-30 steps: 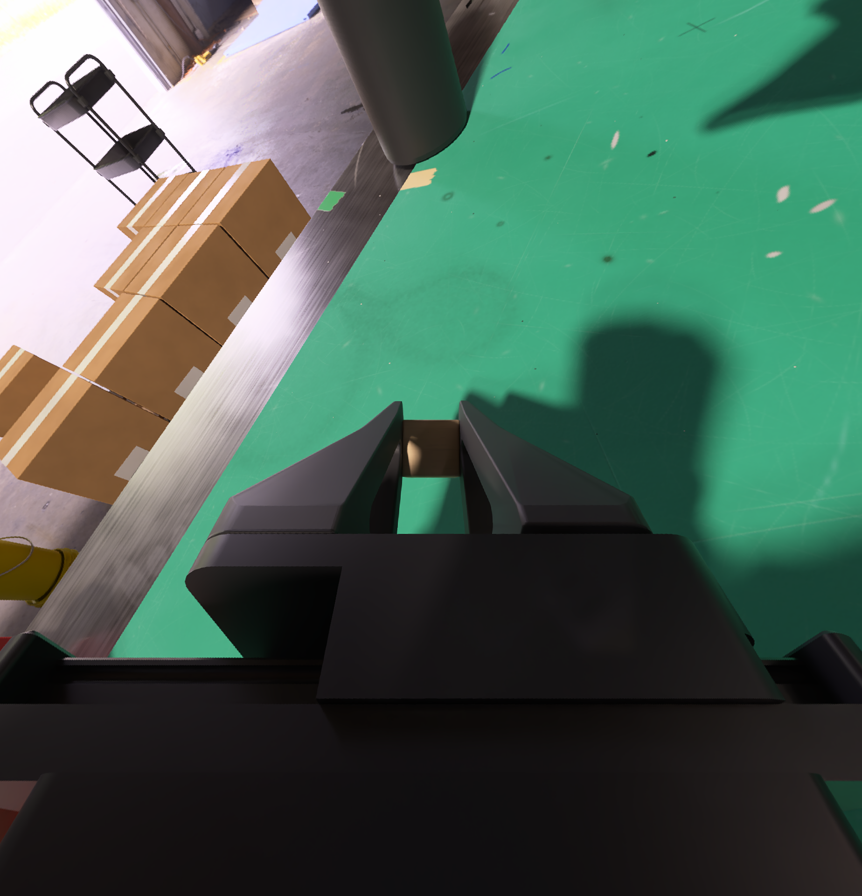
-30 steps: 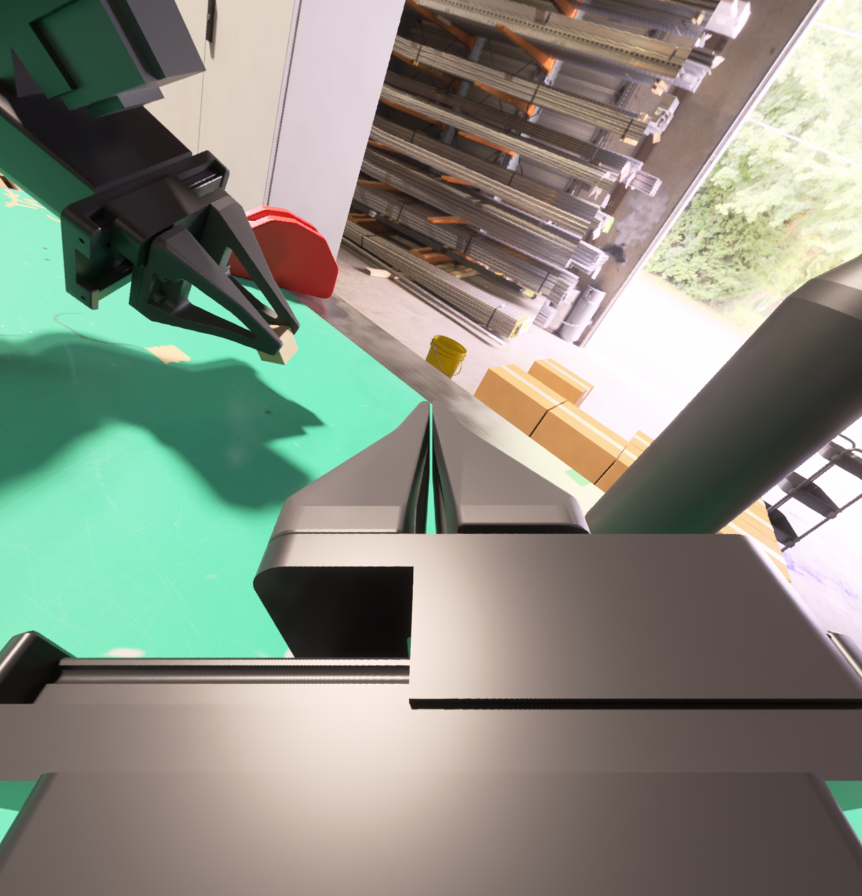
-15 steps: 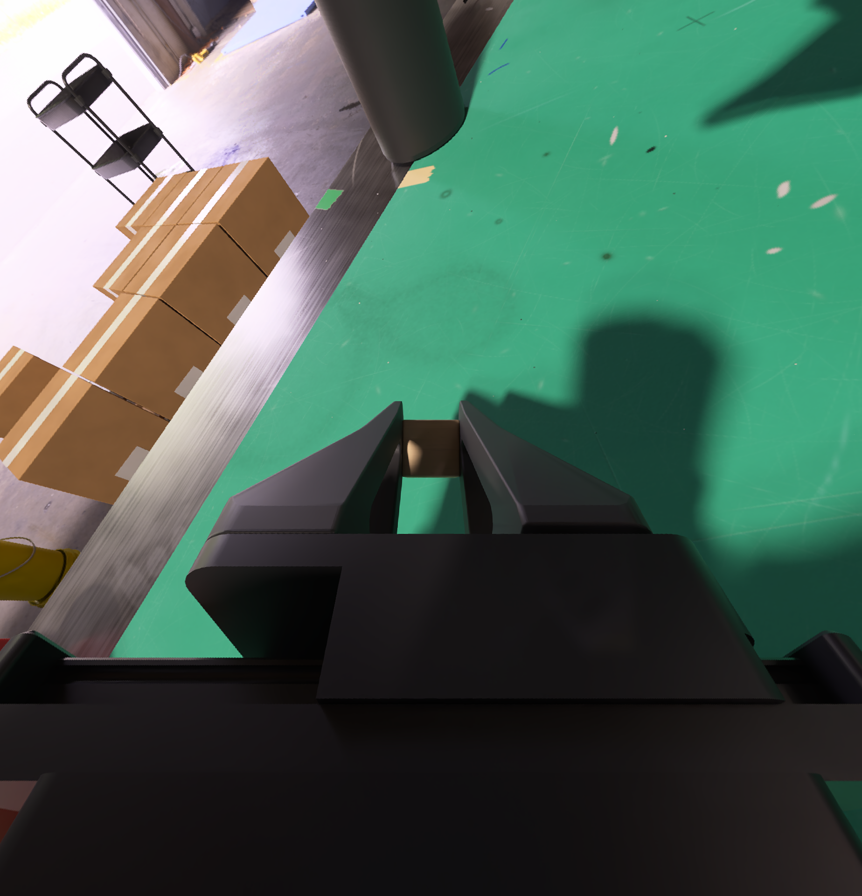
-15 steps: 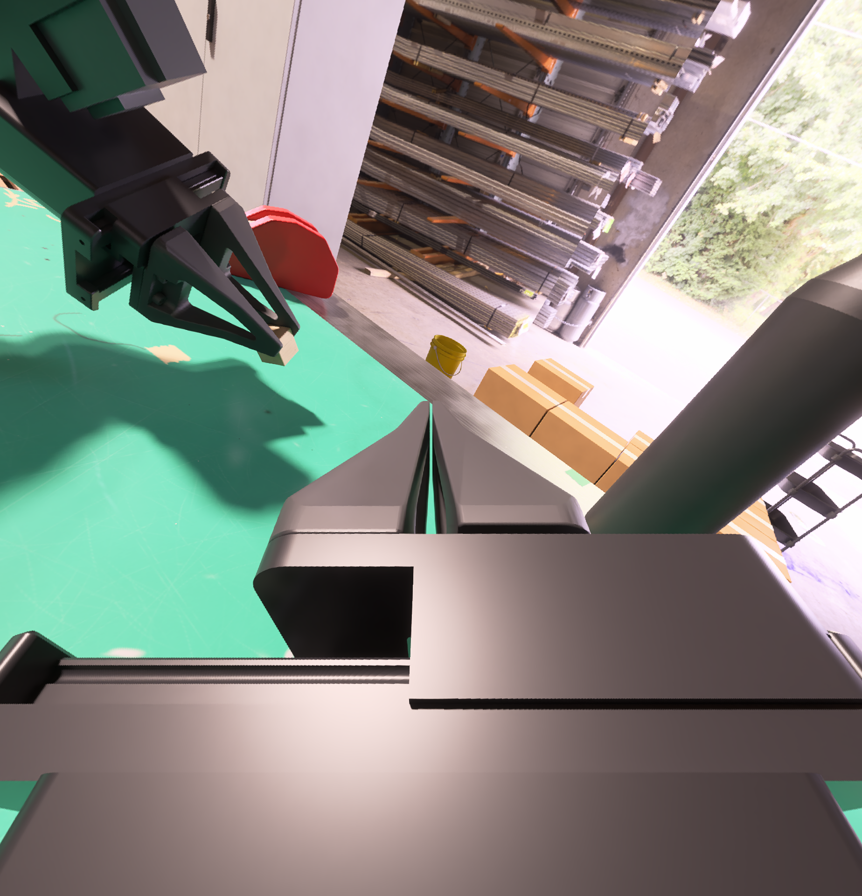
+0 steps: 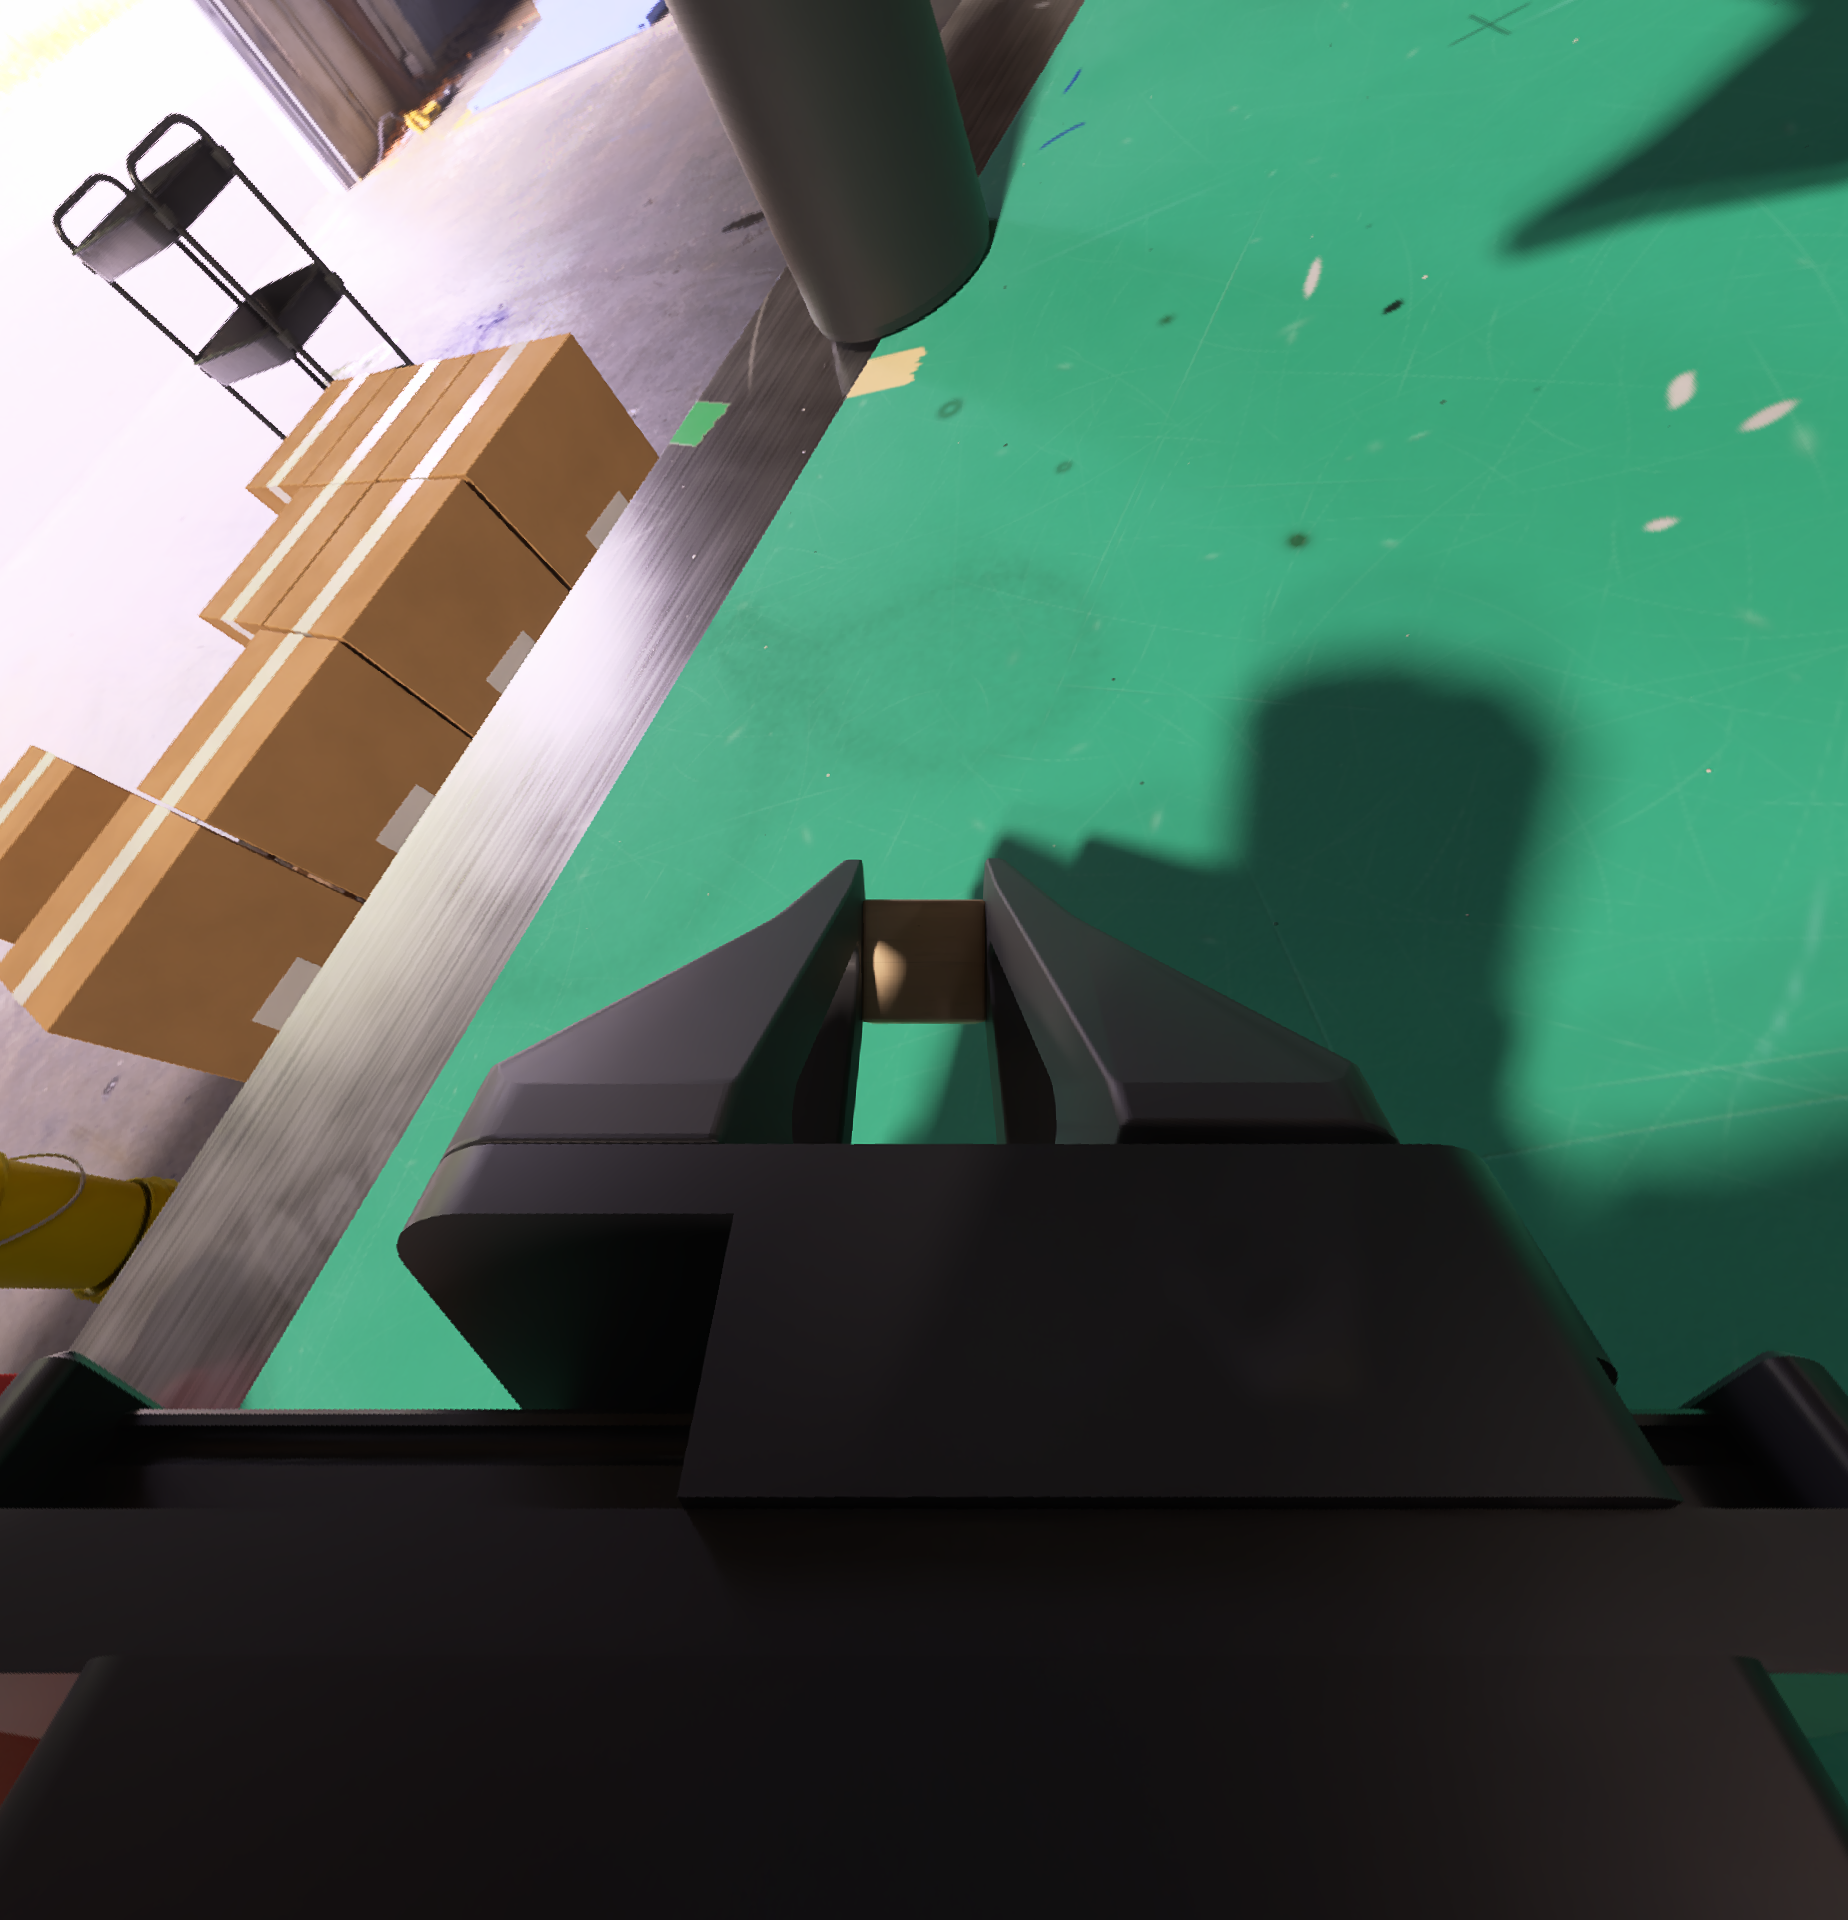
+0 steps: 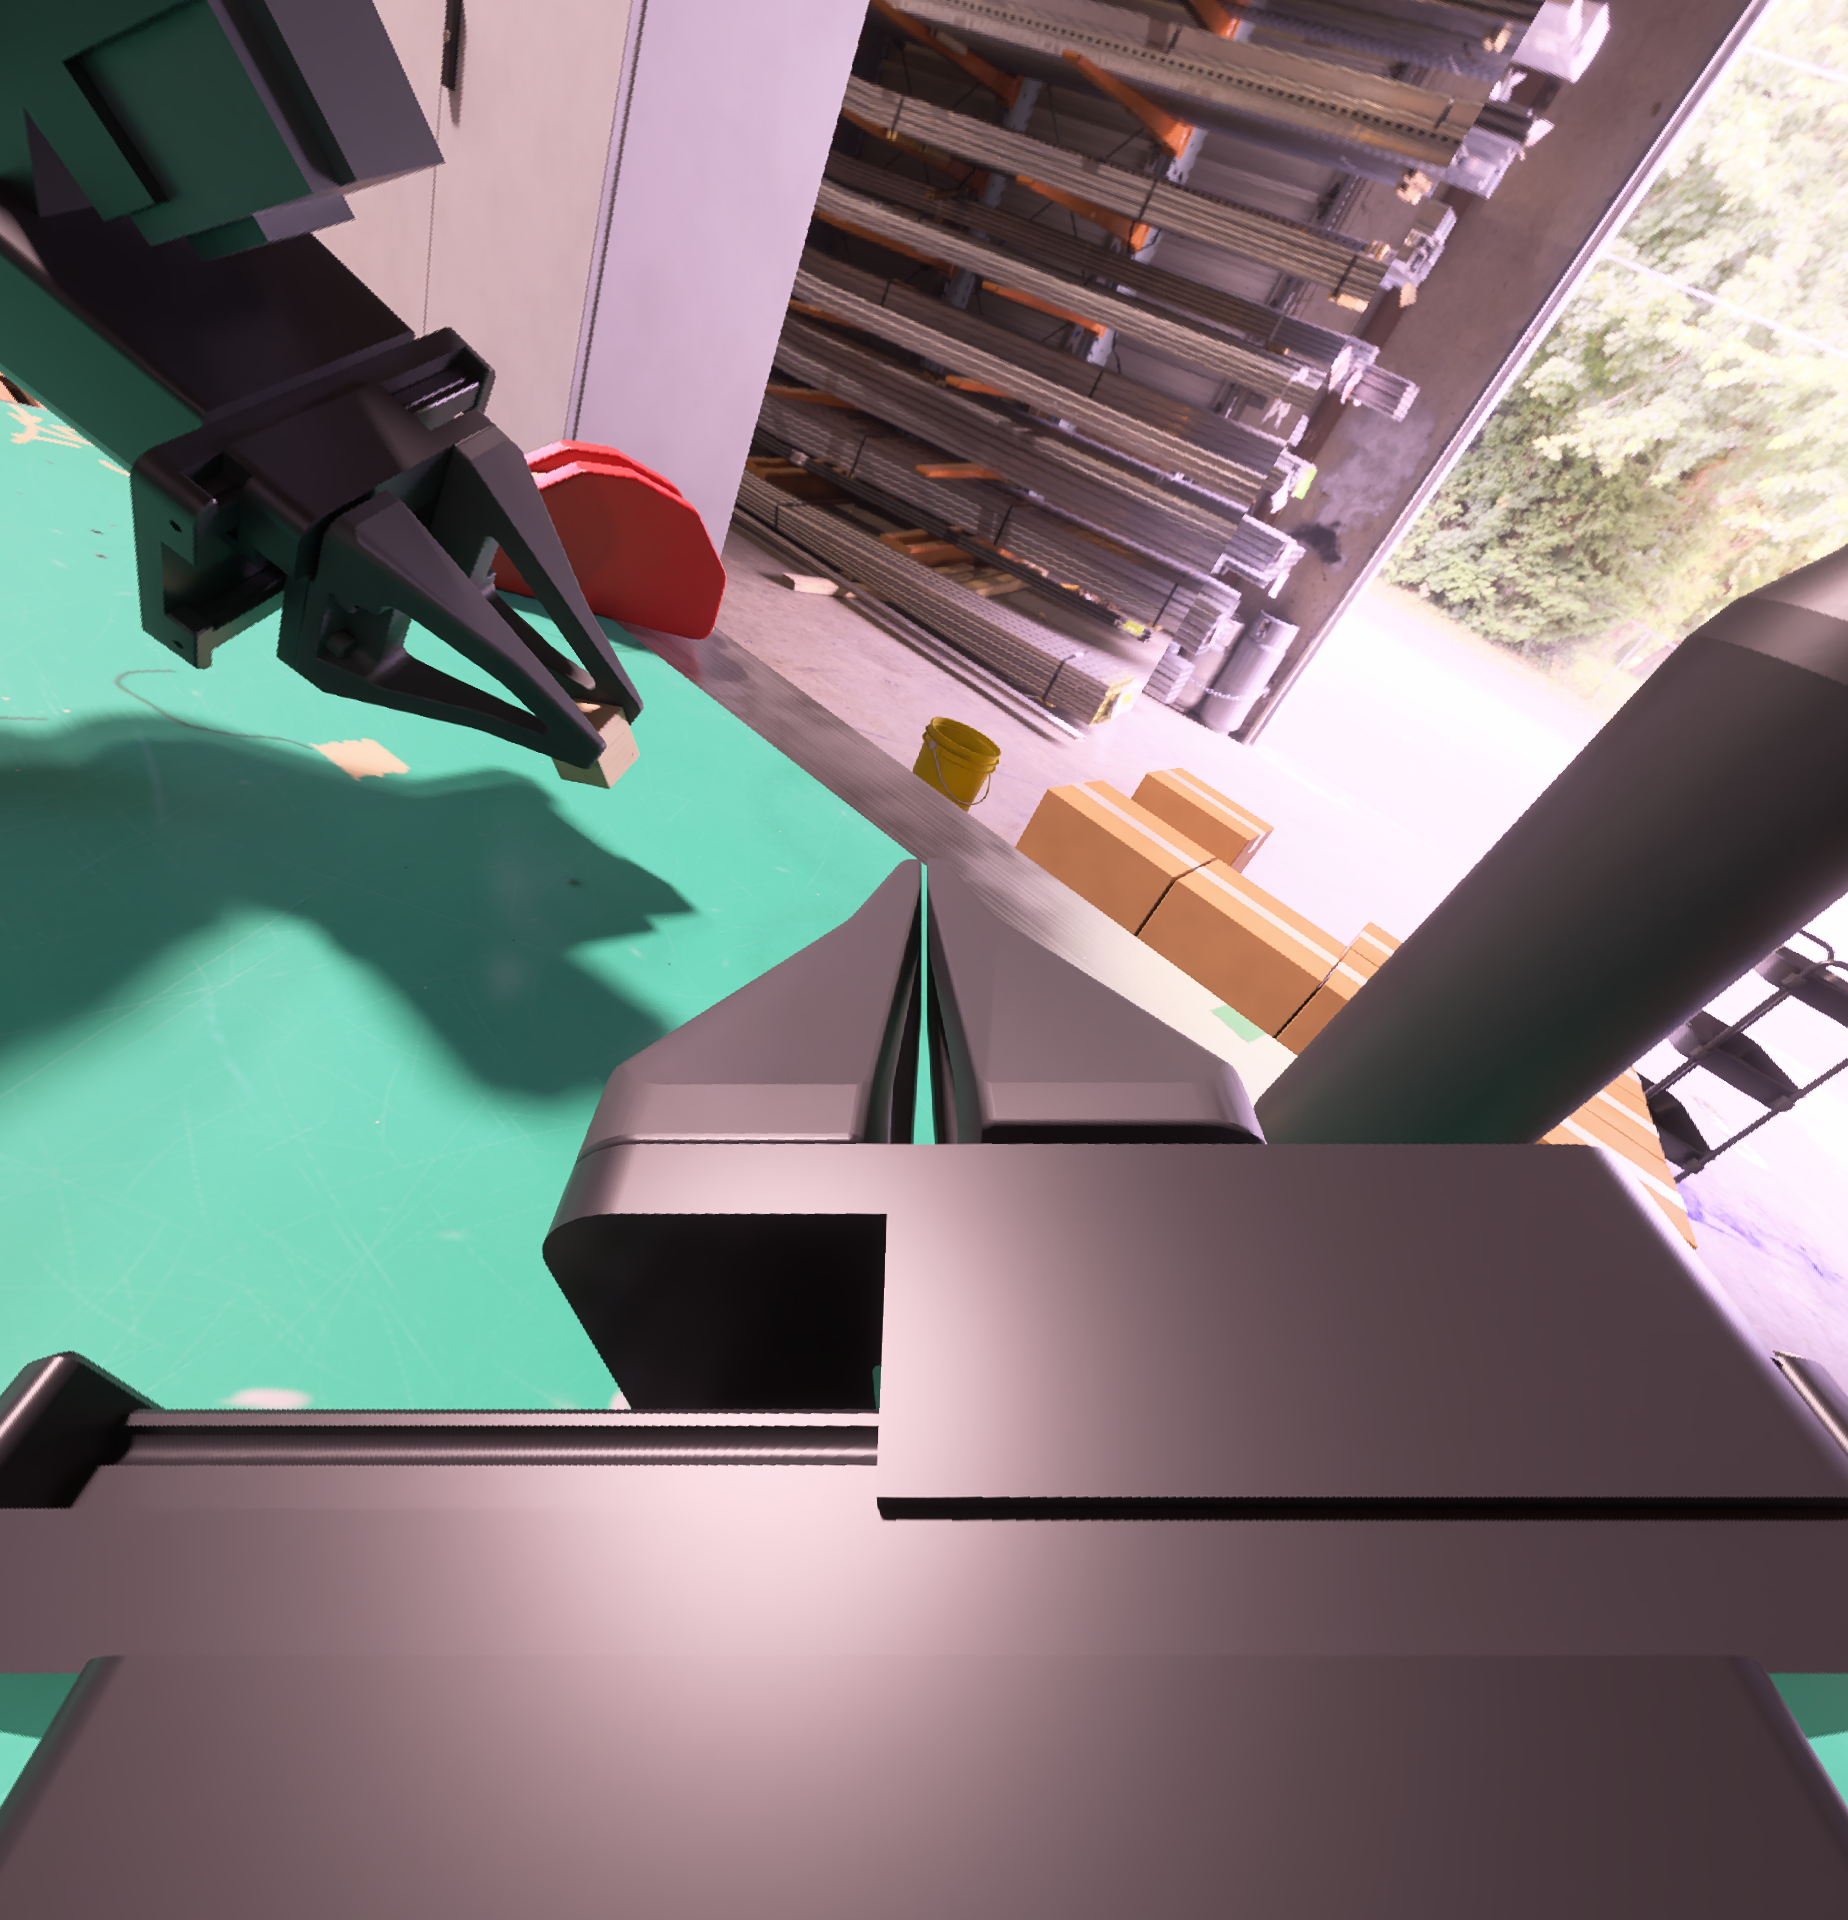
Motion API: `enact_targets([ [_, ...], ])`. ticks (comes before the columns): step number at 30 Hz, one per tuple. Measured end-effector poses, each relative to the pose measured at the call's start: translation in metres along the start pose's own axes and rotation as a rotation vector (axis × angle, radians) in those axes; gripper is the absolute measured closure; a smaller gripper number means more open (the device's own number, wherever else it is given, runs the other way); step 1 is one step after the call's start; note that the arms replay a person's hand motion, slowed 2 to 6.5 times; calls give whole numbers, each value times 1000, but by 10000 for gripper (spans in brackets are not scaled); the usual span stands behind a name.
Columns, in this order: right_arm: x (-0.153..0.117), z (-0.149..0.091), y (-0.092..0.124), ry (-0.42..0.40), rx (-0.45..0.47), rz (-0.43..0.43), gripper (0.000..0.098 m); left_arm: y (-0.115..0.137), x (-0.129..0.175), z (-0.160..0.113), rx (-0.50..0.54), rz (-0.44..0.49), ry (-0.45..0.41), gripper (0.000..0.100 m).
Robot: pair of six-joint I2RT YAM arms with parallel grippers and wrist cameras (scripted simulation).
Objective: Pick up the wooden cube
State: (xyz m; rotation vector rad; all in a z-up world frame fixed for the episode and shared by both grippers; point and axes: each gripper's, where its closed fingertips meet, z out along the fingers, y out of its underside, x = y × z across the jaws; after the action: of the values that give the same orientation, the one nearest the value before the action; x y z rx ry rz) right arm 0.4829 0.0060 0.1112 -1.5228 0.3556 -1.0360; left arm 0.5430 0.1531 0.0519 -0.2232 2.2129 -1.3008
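Nothing is seen moved since earlier frames: the small tan wooden cube [image 5: 922, 961] is kept clamped at the black left gripper [image 5: 922, 914] fingertips, above the green tabletop [image 5: 1315, 520]; at 5 o'clock of it in the right wrist view, the grey right gripper [image 6: 922, 883] is held closed and empty.

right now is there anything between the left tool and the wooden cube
Nothing visible. The left tool is already shut on the wooden cube, its fingertips pressed against two opposite sides. In the right wrist view the cube hangs above the green table, apart from its shadow. The right tool is shut and empty.
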Motion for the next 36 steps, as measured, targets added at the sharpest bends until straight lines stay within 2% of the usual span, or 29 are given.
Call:
enact_targets([
  [36,0,0,0,0,0,0,970,1,1,1,-6,9,3,811],
])
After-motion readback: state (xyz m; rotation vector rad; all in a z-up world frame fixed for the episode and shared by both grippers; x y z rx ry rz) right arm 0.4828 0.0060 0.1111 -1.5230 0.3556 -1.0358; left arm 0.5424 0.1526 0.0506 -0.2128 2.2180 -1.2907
